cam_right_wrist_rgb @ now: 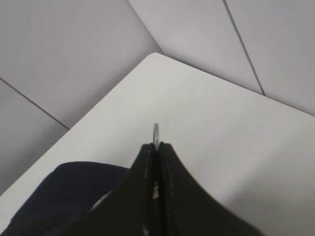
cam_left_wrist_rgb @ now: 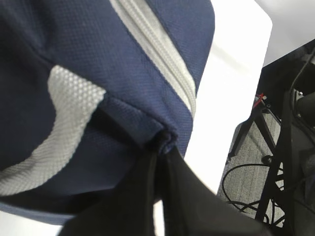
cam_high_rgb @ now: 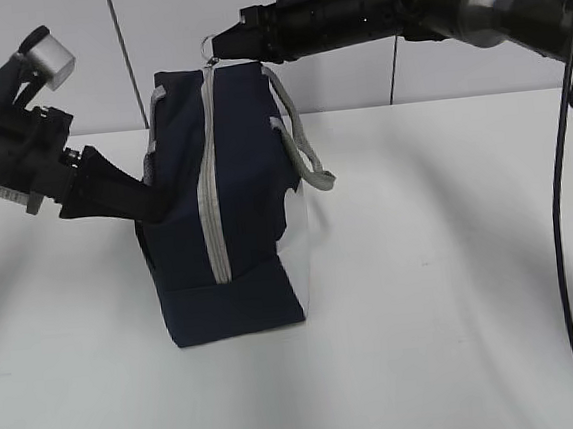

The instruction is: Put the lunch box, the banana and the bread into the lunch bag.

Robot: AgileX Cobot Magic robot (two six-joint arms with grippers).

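Lunch bag [cam_high_rgb: 227, 205], dark navy with a grey zipper [cam_high_rgb: 206, 181], stands upright on a white table [cam_high_rgb: 451, 260] between two claws. Left gripper [cam_high_rgb: 150, 206] is clenched on a fold of the bag's fabric at its side. Right gripper [cam_high_rgb: 221, 44], just above the bag's top, is pinched tight on the metal ring pull [cam_right_wrist_rgb: 156, 132].

Bright, even light fills my views; soft grey shadows spread on the white table [cam_high_rgb: 454, 290]. My wrist views blur at the lower edge.
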